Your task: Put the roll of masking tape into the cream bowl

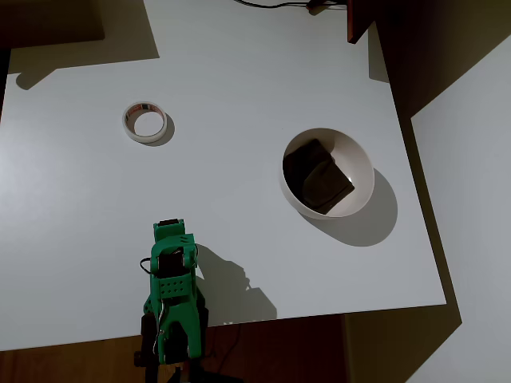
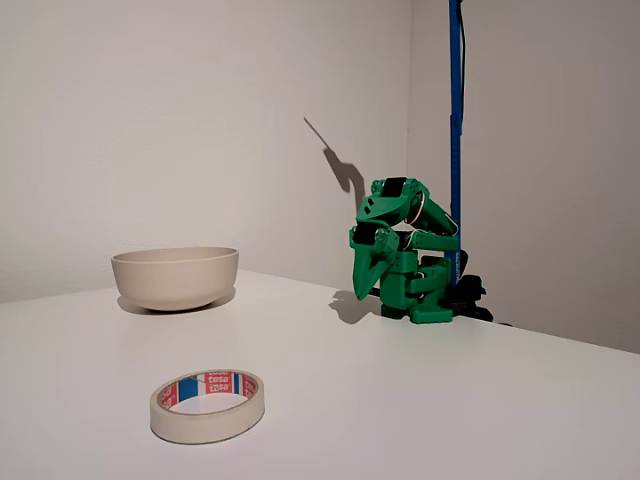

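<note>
The roll of masking tape [image 1: 145, 122] lies flat on the white table [image 1: 239, 80], hole axis vertical, so as a ring it has no long axis and points no particular way; in the overhead view it sits upper left, and in the fixed view [image 2: 208, 405] it is nearest the camera, its inner core showing red, white and blue print. It touches nothing else and is well apart from both the bowl and the arm. The cream bowl [image 1: 361, 163] stands upright to the right of centre in the overhead view, and at the left in the fixed view [image 2: 175, 276]. Inside it lies a dark brown folded cloth [image 1: 318, 176], resting against the sloping wall. The green arm [image 1: 172, 307] is folded low over its base at the table's lower edge in the overhead view. Its gripper [image 2: 370, 278] points down toward the table in the fixed view, close to the base, holding nothing; the fingers appear drawn together to a point, closed. A blue vertical pole [image 2: 455, 130] rises behind the arm in the fixed view.
</note>
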Controlling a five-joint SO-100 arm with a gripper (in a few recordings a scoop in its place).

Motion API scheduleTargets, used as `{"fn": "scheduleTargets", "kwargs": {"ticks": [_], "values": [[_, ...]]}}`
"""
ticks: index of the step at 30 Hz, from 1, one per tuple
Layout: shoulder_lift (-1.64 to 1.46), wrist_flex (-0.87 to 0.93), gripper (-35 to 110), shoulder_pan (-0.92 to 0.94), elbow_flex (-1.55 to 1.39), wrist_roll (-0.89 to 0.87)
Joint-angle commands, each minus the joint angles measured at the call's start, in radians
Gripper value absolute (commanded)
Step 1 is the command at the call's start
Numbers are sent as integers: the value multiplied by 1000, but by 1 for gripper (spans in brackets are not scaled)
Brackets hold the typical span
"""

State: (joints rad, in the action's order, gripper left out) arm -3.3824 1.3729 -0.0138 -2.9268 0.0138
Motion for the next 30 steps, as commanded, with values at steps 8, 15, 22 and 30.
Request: {"fn": "scheduleTargets", "kwargs": {"ticks": [8,15,22,30], "values": [[-6,14,-8,28,12,-54],[-6,14,-8,28,12,-54],[-8,-23,-8,72,14,-60],[178,-153,-8,98,95,-66]]}}
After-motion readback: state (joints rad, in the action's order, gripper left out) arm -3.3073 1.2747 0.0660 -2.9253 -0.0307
